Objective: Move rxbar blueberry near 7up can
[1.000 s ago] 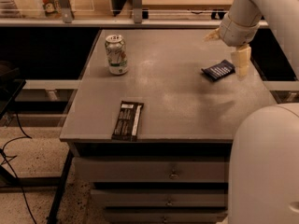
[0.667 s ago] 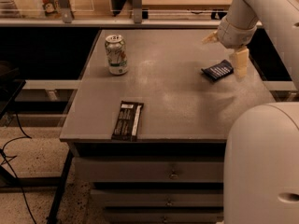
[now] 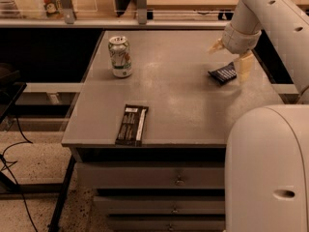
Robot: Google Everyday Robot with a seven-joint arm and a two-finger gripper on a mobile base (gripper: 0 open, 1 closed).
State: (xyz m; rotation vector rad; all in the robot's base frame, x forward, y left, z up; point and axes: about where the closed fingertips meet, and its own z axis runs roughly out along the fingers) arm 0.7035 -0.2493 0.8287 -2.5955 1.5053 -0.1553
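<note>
The rxbar blueberry (image 3: 223,74), a small flat dark navy wrapper with white print, lies on the right side of the grey table (image 3: 183,100). My gripper (image 3: 230,57) is open just above and behind it. One pale finger (image 3: 245,66) is at the bar's right end and the other (image 3: 216,46) is up to its left. The bar is not held. The 7up can (image 3: 120,56), white and silver with green markings, stands upright at the table's back left, well apart from the bar.
A longer black-brown bar with a white stripe (image 3: 132,124) lies near the table's front edge. Drawers (image 3: 178,180) sit below the tabletop. A shelf rail with posts (image 3: 140,6) runs behind the table. My white body (image 3: 270,173) fills the lower right.
My gripper has shifted slightly left and down toward the rxbar blueberry. The bar and the can have not moved.
</note>
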